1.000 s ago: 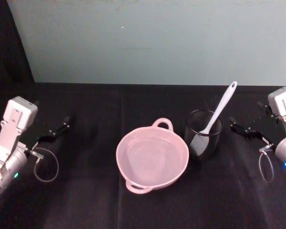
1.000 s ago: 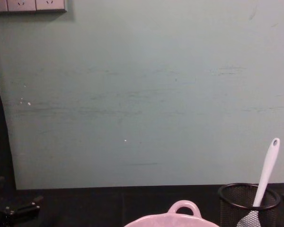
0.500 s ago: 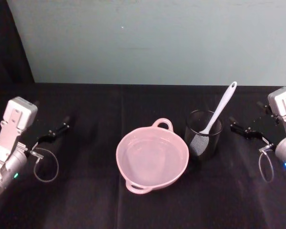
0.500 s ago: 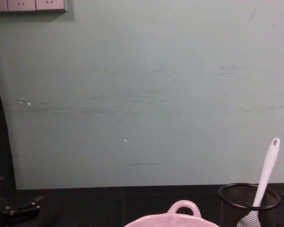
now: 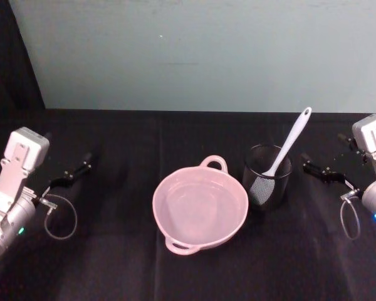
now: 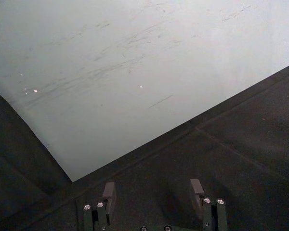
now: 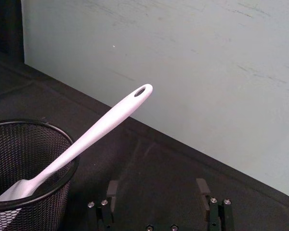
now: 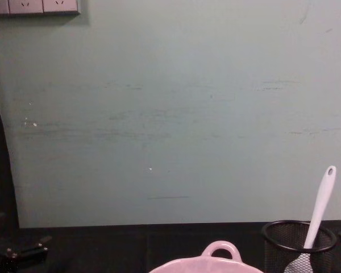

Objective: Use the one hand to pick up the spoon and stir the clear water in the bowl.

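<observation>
1. Two grippers, left (image 5: pixel 75 171) and right (image 5: pixel 318 172), stay parked at the tabletop (image 5: pixel 113 263) edges, fingers spread, unchanged.
2. Spoon (image 5: pixel 287 149) still leans in the mesh cup (image 5: pixel 267 185), beside the bowl (image 5: pixel 200 207).

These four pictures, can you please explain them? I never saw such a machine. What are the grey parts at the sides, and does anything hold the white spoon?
The grey parts are two robot arms. The left gripper and right gripper are both open and hold nothing. One picture looks down from the robot's head, one forward from its chest, and one comes from each wrist. On the black table stands a pink bowl with clear water. Beside it, the spoon leans in a black mesh cup.
</observation>
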